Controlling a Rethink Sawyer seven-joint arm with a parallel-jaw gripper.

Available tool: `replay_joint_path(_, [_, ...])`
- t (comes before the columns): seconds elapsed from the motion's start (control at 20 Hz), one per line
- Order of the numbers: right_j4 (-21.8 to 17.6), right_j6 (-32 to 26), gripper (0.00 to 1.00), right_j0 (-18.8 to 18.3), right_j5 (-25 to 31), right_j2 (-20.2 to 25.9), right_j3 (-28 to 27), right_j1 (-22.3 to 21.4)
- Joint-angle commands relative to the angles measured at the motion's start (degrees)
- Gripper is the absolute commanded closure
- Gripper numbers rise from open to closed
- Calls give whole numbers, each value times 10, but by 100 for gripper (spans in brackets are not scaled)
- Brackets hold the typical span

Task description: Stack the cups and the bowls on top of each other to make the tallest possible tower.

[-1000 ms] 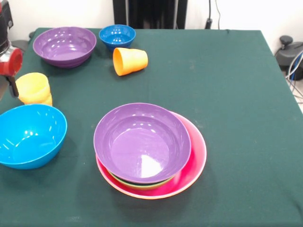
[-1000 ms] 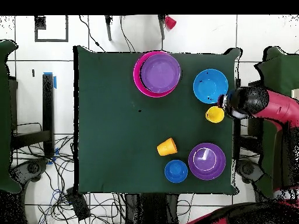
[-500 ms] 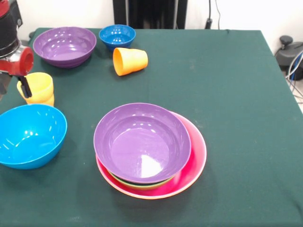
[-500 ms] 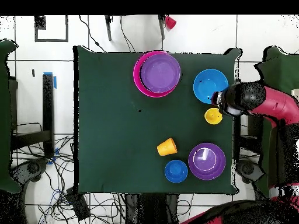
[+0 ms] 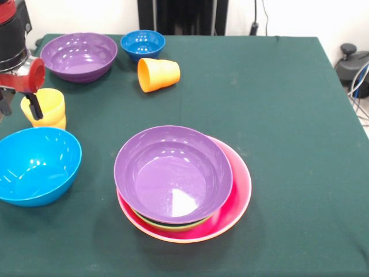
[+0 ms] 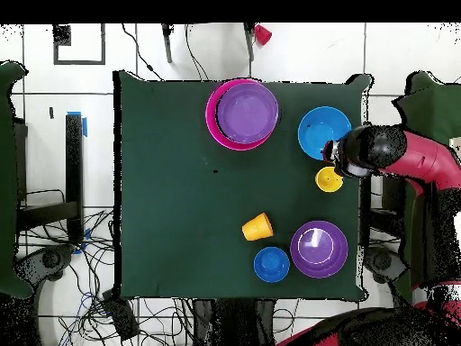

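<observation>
Right, my gripper hangs at the yellow cup by the bench's edge, one finger across its rim; it's open, not gripping. A glancing finger could tip the cup off.

Your front view sits low and close at one table edge, looking across the green table so the pink-rimmed tower lies nearest. Your overhead view hangs high, straight down, taking in the whole table and surrounding floor (turned half round). Both share the tower and orange cup.
</observation>
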Motion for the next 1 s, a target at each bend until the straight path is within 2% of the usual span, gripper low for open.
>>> replay_joint_path(0.05, [1,-98,0,10,10,33,51,4])
replay_joint_path(0.2, [-16,-111,0,15,7,26,57,-5])
replay_joint_path(0.3, [-11,-109,0,8,-5,31,79,-15])
replay_joint_path(0.6, [-9,-64,0,8,-36,23,133,-35])
replay_joint_path(0.8, [-30,-66,0,13,-58,18,143,-44])
replay_joint_path(1.0, [-26,-48,0,21,-55,15,147,-49])
